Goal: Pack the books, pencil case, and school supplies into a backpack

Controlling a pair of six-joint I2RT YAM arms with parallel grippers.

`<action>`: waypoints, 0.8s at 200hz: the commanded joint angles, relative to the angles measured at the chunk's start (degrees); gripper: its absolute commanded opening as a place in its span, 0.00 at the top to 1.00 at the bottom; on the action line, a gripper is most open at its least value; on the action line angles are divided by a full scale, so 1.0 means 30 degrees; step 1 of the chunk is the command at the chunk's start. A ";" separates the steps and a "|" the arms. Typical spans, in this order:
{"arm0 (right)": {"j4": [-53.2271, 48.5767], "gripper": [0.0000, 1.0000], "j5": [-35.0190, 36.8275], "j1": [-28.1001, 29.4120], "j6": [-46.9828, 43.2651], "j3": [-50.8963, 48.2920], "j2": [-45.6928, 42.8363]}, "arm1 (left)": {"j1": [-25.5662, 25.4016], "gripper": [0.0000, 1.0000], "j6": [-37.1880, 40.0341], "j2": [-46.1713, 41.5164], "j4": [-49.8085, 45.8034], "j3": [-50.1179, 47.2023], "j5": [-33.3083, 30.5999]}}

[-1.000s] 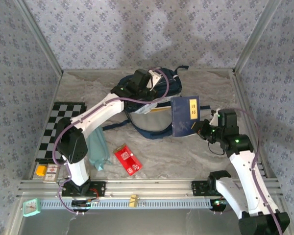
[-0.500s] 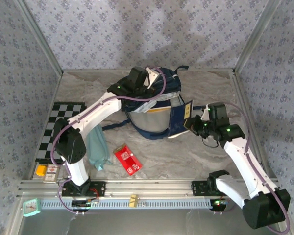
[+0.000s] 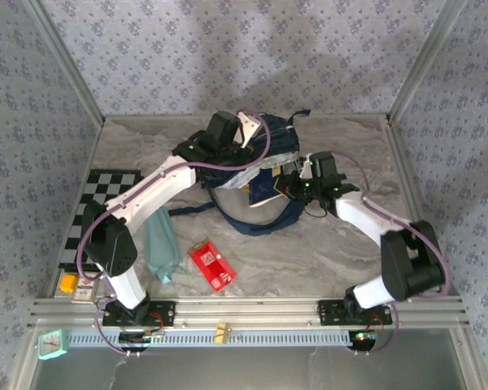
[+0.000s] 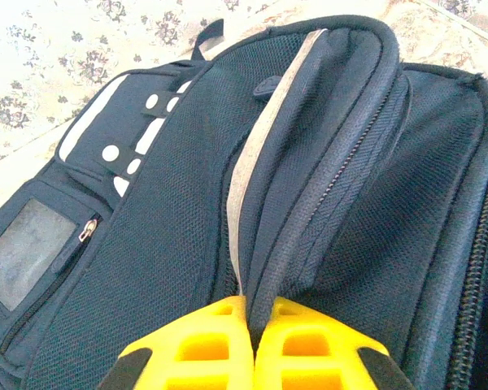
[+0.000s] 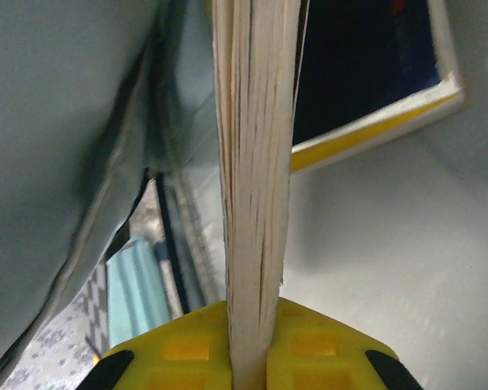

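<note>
The navy backpack (image 3: 256, 213) lies at the back middle of the table with its mouth open. My left gripper (image 3: 244, 151) is shut on the upper rim of that mouth; in the left wrist view the yellow jaws (image 4: 253, 315) pinch a fold of dark zipper fabric (image 4: 309, 203). My right gripper (image 3: 289, 185) is shut on a navy book (image 3: 268, 185) that reaches into the bag. Its cream page edge (image 5: 256, 162) stands between the jaws (image 5: 249, 357). Another book (image 5: 366, 73), dark with a yellow edge, lies inside. The teal pencil case (image 3: 163, 244) and red packet (image 3: 212, 265) lie on the table.
A checkered mat (image 3: 98, 213) lies at the left wall. Small cards (image 3: 77, 283) sit at the front left corner, with a teal clock (image 3: 53, 344) and a yellow clip (image 3: 221, 331) on the front rail. Metal frame posts bound both sides.
My right arm has swung left, carrying the navy book from beside the backpack into its open mouth. The left gripper has kept its hold on the rim.
</note>
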 commanded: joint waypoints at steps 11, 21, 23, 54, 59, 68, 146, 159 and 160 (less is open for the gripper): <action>0.1540 0.79 0.0277 -0.0795 -0.0661 0.1369 0.2383 | 0.0138 1.00 -0.0914 -0.1746 0.2530 0.0325 0.0371; 0.1431 0.65 0.0562 -0.0948 -0.1141 0.1264 0.2434 | 0.0130 1.00 -0.0860 -0.1846 0.2526 0.0262 0.0363; 0.1272 0.60 0.0613 -0.0934 -0.1279 0.1263 0.2414 | 0.0147 1.00 -0.0839 -0.1861 0.2509 0.0261 0.0368; -0.2625 0.38 0.2918 -0.0364 -0.3085 0.1001 0.0290 | 0.0156 1.00 -0.0690 -0.2040 0.2283 0.0240 0.0571; -0.3342 0.37 0.3811 -0.0157 -0.3136 0.0816 -0.0277 | 0.0159 1.00 -0.0675 -0.2070 0.2272 0.0231 0.0580; -0.4655 0.36 0.5354 0.0243 -0.3131 0.0475 -0.1180 | 0.0177 1.00 -0.0638 -0.2071 0.2189 0.0300 0.0571; -0.3002 0.80 0.7204 0.3222 -0.0946 -0.1790 -0.0757 | 0.0212 1.00 -0.1182 -0.1859 0.2092 0.0560 0.0959; -0.2102 0.88 0.8002 0.3333 -0.0872 -0.1569 0.0081 | 0.0213 1.00 -0.1297 -0.1738 0.1882 0.0784 0.1034; -0.1989 0.89 0.8042 0.3326 -0.0849 -0.1559 0.0141 | 0.0212 1.00 -0.1299 -0.1744 0.1870 0.0801 0.1039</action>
